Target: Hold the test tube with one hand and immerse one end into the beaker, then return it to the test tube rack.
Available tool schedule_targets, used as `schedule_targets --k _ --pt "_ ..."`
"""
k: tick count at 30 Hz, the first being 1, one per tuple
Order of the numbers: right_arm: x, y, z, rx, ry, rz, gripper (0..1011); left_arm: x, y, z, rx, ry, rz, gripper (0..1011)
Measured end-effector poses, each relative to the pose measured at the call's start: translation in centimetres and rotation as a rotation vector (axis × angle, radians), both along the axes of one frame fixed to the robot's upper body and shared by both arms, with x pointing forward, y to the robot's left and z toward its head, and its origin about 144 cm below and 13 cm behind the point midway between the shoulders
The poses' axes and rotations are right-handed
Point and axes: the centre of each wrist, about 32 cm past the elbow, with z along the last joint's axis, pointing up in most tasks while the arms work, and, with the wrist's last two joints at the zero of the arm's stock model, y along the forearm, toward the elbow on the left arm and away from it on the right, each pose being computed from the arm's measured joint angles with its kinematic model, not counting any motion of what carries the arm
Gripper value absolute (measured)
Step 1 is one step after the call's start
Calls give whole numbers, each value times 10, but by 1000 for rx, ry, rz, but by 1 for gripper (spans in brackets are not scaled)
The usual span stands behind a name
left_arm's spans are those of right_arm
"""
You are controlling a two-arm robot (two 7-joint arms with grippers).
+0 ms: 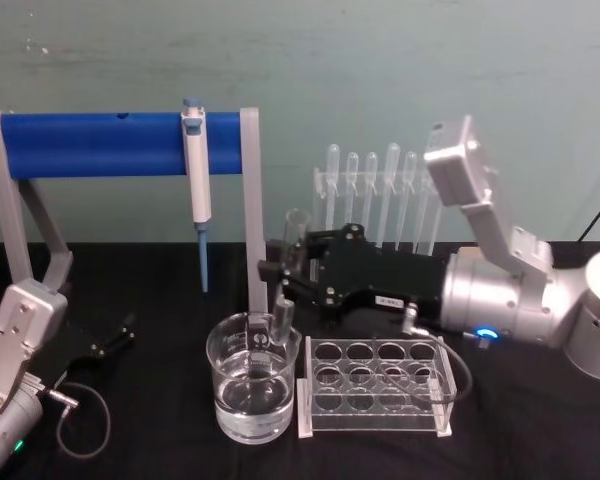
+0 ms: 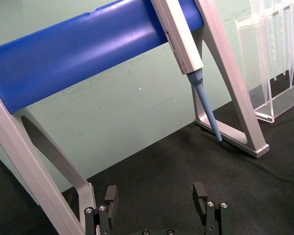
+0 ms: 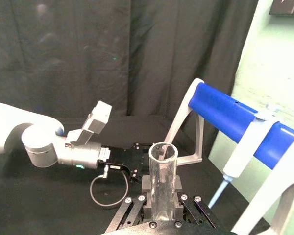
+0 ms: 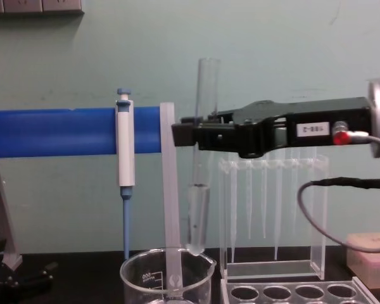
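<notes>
My right gripper is shut on the test tube and holds it upright over the beaker. In the chest view the test tube has some liquid in its lower part. Its rounded bottom hangs at about the height of the rim of the beaker. The right gripper clamps the tube above its middle. The beaker holds water in its lower part. From the right wrist, the open rim of the test tube stands between the shut fingers. My left gripper rests open and empty on the black table at the left.
A stand with a blue bar carries a hanging micropipette behind the beaker. A clear rack of plastic pipettes stands at the back. A clear rack with round holes lies just right of the beaker.
</notes>
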Motion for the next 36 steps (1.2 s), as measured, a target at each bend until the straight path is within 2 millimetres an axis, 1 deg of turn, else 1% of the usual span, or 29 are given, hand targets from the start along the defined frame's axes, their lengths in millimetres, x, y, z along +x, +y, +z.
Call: schedule_targets --k 12,20,28,36 --pt "-31 -23 -1 16 -14 -43 225 0 0 0 0 0 0 1000" --pt "-53 -41 -12 11 -1 -87 225 0 0 0 0 0 0 1000" --pt "-62 -57 -25 4 9 -128 225 0 0 0 0 0 0 1000" --pt "-57 -69 -41 4 13 -160 225 0 0 0 0 0 0 1000"
